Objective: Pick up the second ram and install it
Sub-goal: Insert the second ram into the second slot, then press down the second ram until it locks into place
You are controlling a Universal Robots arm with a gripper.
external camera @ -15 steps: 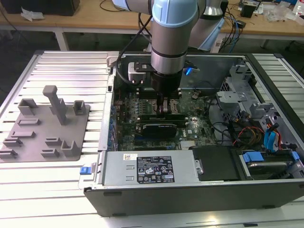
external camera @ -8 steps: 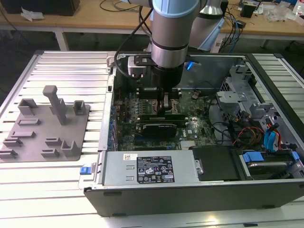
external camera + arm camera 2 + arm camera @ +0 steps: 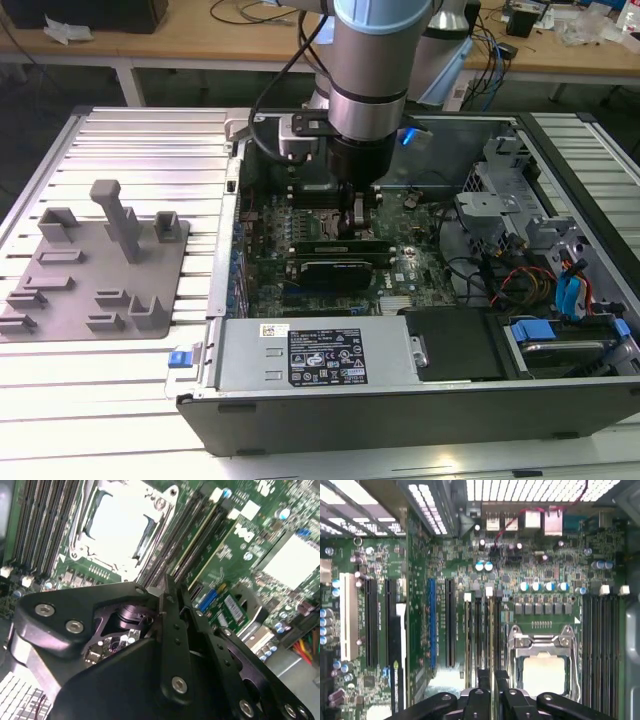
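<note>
My gripper [image 3: 352, 222] reaches down into the open computer case [image 3: 330, 400], right beside the silver CPU socket [image 3: 316, 200]. In the first wrist view its two black fingers [image 3: 482, 680] stand close together over the memory slots next to the socket [image 3: 543, 667]. The second ram [image 3: 492, 635] shows edge-on as a thin tan-green line standing in one slot and running into the narrow gap between the fingers. In the second wrist view the gripper [image 3: 172, 582] is shut to a slit above those slots, with the socket [image 3: 120, 527] just beyond.
A black expansion card [image 3: 340, 268] lies across the board just in front of the gripper. A grey holder fixture [image 3: 100, 270] sits on the ribbed table at the exterior view's left. The power supply [image 3: 310, 355], drive cage [image 3: 510, 200] and cables [image 3: 515, 275] crowd the case.
</note>
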